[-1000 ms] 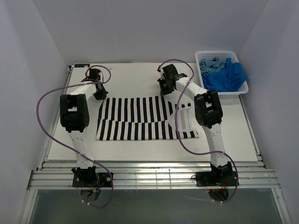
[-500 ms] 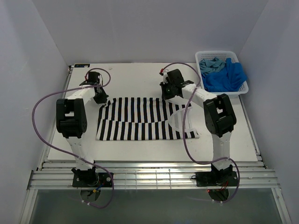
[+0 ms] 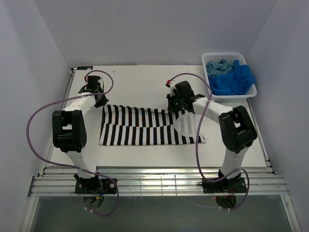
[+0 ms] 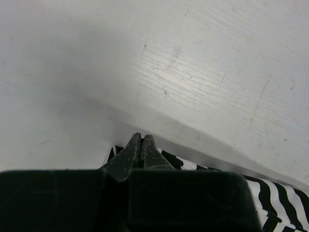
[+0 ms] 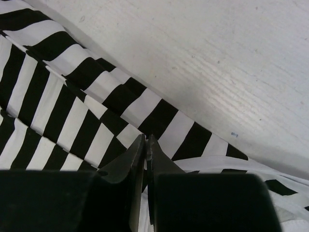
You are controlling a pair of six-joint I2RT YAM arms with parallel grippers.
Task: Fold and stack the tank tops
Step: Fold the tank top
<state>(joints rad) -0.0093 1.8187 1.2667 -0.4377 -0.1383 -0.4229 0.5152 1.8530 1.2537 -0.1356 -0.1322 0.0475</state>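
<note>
The left pincer [image 4: 140,137] and right pincer [image 5: 146,138] are pinched shut on the far edge of the striped tank top [image 3: 145,130], spread flat on the bench [image 3: 140,79], seemingly to hold that edge taut for folding.

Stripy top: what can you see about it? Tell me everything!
The stripy top is soft cloth with black and white stripes. It lies spread flat on the white table, partly folded over itself, a little wrinkled. The left hand and the right hand, both shut, pinch its far edge.
</note>
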